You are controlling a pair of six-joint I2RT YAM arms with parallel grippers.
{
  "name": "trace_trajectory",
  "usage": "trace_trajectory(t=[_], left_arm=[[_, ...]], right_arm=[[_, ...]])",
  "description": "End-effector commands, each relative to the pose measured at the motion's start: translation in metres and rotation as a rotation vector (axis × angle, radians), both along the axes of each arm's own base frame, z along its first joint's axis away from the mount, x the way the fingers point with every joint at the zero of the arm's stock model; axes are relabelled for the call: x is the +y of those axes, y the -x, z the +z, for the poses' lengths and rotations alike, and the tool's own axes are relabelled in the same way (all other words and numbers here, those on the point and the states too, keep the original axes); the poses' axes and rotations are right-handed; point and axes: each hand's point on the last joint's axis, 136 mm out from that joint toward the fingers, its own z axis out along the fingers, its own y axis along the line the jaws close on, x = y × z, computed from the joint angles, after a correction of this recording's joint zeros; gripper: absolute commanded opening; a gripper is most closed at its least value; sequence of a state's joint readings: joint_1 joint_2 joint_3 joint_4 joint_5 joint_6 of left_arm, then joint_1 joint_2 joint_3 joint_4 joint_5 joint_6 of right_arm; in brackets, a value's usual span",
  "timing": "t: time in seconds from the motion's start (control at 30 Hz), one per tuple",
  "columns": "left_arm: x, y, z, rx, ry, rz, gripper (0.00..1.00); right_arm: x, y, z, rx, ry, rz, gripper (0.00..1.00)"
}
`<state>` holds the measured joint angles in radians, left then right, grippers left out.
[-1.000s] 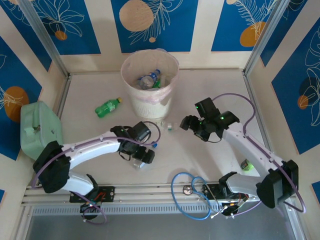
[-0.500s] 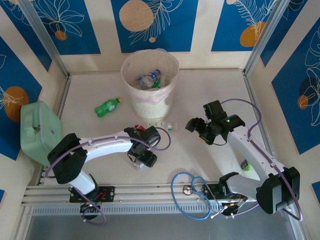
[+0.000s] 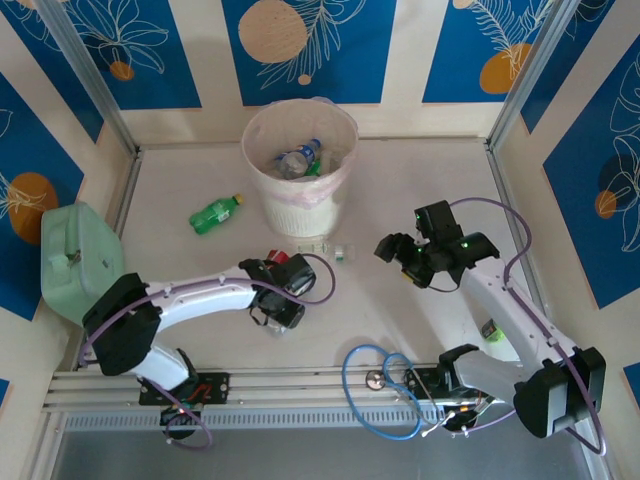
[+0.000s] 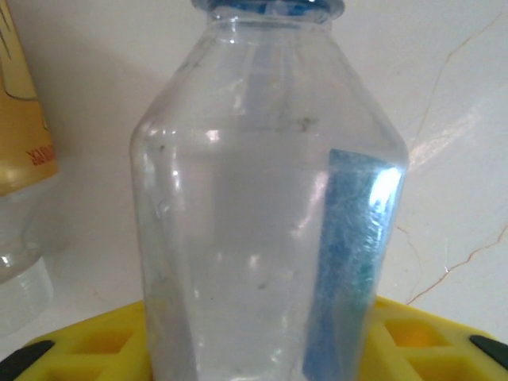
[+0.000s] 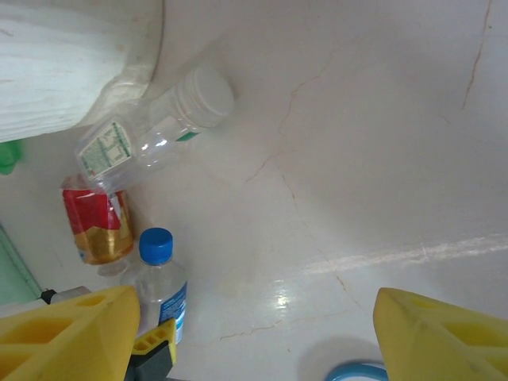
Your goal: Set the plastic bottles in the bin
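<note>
Top view: bin (image 3: 300,205) back centre, a few bottles (image 3: 296,160) inside, more loose on the table (image 3: 420,170): green bottle (image 3: 217,214) off to its left, white-capped bottle (image 3: 322,250) and red-and-gold can (image 3: 279,257) at its foot; left gripper (image 3: 274,310) down low just in front of those two; right gripper (image 3: 392,248) hovering to the right, apart from them. Left wrist: clear bottle (image 4: 262,198) with blue cap (image 4: 270,6) and blue label right up against the lens, sitting between the yellow fingers (image 4: 429,345), cap end away from the wrist; pad contact hidden behind the body, so cannot tell whether squeezed yet or just bracketed. Right wrist: jaws spread wide over the table, nothing between; same blue-capped bottle at lower left, just beside the red-and-gold can; white-capped one lying against the bin wall. Handling, as a guess: looks empty, so very light; thin wall, likely to dent and spring back under a hard squeeze; smooth and round, prone to slip or roll. Best held across the straight body below the shoulder, over the label for some bite, not on the taper or the cap. Gentle squeeze only.
</note>
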<state>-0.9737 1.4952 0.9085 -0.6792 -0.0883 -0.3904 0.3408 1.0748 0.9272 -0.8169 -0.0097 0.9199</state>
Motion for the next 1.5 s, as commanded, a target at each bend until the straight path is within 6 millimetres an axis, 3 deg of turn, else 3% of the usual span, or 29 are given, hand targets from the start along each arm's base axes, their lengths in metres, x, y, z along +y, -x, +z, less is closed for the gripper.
trace_trajectory(t=[0.0, 0.3, 0.43, 0.63, 0.8, 0.97, 1.1, 1.47], left_arm=[[-0.005, -0.006, 0.018, -0.055, 0.041, -0.011, 0.47], [-0.022, -0.009, 0.085, -0.181, 0.256, -0.074, 0.45], [-0.025, -0.006, 0.114, -0.222, 0.336, -0.093, 0.46], [-0.029, -0.001, 0.139, -0.239, 0.415, -0.112, 0.47], [-0.032, 0.001, 0.150, -0.240, 0.454, -0.119, 0.47], [-0.032, 0.004, 0.158, -0.247, 0.480, -0.124, 0.47], [-0.030, 0.004, 0.159, -0.249, 0.480, -0.121, 0.47], [-0.029, 0.007, 0.161, -0.246, 0.492, -0.124, 0.47]], right_arm=[[0.012, 0.000, 0.015, -0.051, -0.071, 0.061, 0.78], [0.075, 0.007, 0.064, -0.166, -0.324, 0.322, 0.78], [0.099, 0.011, 0.073, -0.175, -0.354, 0.396, 0.79], [0.130, 0.011, 0.083, -0.187, -0.370, 0.481, 0.78], [0.149, 0.012, 0.085, -0.188, -0.366, 0.528, 0.77], [0.159, 0.007, 0.081, -0.175, -0.368, 0.538, 0.66], [0.167, 0.008, 0.083, -0.177, -0.366, 0.561, 0.65], [0.169, 0.007, 0.074, -0.163, -0.346, 0.557, 0.54]])
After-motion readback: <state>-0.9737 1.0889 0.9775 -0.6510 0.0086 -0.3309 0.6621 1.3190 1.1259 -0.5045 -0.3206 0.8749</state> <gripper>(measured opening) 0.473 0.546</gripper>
